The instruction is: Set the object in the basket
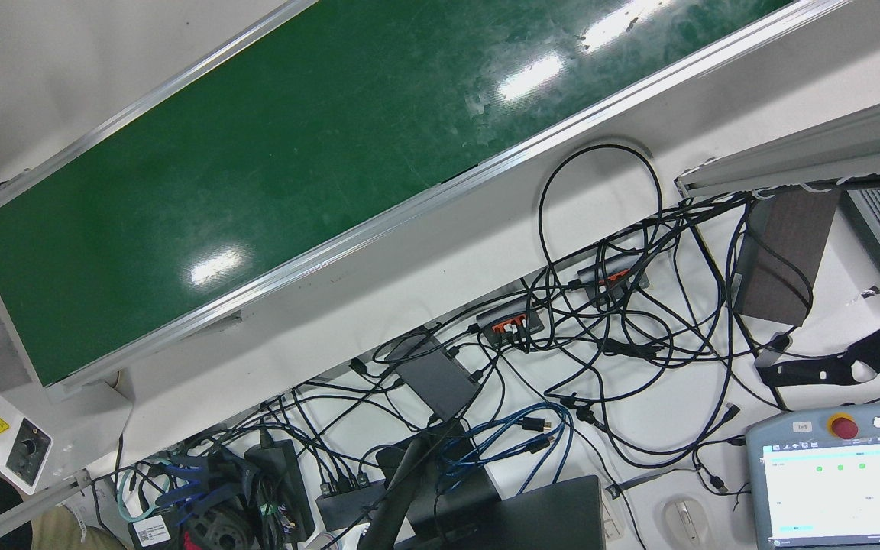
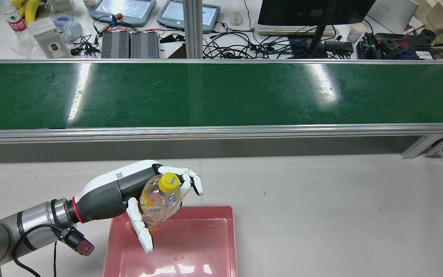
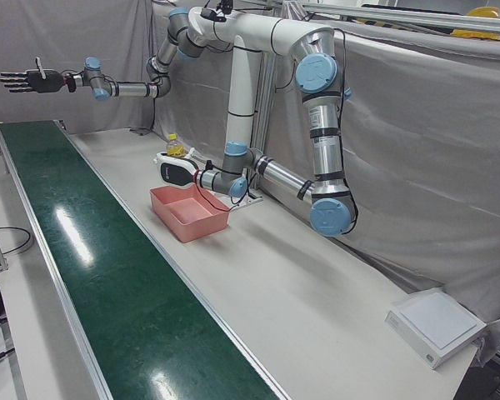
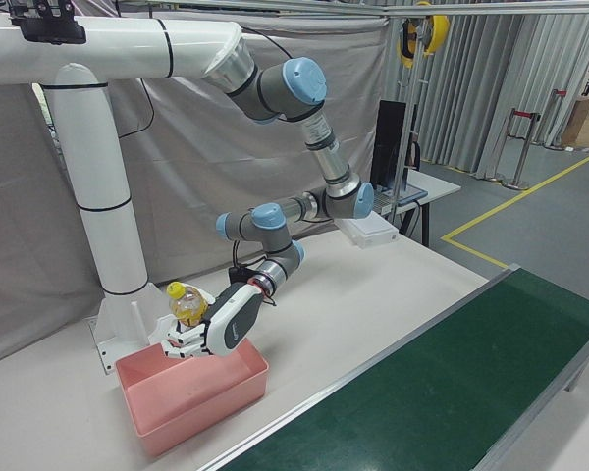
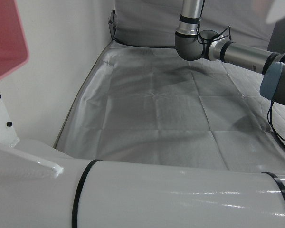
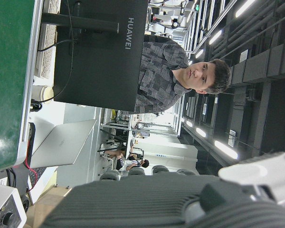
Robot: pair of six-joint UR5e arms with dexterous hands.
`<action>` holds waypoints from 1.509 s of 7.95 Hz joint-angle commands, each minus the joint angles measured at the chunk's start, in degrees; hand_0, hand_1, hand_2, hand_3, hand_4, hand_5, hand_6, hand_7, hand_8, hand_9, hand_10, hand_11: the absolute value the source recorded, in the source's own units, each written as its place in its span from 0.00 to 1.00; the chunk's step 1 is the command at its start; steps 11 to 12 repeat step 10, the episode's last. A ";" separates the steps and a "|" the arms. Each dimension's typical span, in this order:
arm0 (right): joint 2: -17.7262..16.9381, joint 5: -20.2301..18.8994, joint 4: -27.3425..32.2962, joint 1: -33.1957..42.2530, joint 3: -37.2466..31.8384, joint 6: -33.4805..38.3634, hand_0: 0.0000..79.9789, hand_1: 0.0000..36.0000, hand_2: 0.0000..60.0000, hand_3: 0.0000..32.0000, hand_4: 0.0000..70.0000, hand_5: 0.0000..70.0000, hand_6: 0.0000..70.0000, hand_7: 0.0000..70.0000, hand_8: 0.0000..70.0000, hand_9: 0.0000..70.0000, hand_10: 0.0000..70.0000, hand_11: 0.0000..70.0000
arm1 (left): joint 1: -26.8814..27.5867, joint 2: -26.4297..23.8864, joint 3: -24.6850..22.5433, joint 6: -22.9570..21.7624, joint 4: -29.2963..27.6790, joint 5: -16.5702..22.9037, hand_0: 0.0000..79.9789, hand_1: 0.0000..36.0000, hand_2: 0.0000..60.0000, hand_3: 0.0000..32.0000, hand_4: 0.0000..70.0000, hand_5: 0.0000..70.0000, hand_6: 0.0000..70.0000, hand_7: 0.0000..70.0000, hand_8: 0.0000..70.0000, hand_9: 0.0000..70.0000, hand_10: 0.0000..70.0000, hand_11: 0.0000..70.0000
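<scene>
While the left hand (image 2: 156, 200) grips a clear bottle (image 2: 158, 204) with a yellow cap (image 2: 169, 183), it hangs over the pink basket (image 2: 206, 219) (the bottle's base sits just above the rim, tilted a little). That basket rests on the grey table (image 2: 321, 211), on the robot's side of the green conveyor belt (image 2: 221, 92). Far off, the right hand (image 3: 23, 81) is raised high above the belt's end, fingers spread and holding nothing.
</scene>
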 commanded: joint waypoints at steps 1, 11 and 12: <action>0.00 0.00 0.00 0.00 -0.09 0.00 0.00 0.00 0.00 0.00 0.00 0.00 0.00 0.00 0.00 0.00 0.00 0.00 | 0.55 7.12 -5.78 0.42 -0.89 0.65 0.68 0.09 0.00 0.00 0.21 0.65 0.13 0.36 0.25 0.37 0.43 0.64; 0.00 0.00 0.00 0.00 -0.09 0.00 0.00 0.00 0.00 0.00 0.00 0.00 0.00 0.00 0.00 0.00 0.00 0.00 | 0.73 7.67 -6.07 1.48 -3.71 0.12 0.76 0.24 0.00 0.09 0.09 0.14 0.00 0.04 0.05 0.06 0.09 0.15; 0.00 0.00 0.00 0.00 -0.09 0.00 0.00 0.00 0.00 0.00 0.00 0.00 0.00 0.00 0.00 0.00 0.00 0.00 | 0.73 7.67 -6.07 1.48 -3.71 0.12 0.76 0.24 0.00 0.09 0.09 0.14 0.00 0.04 0.05 0.06 0.09 0.15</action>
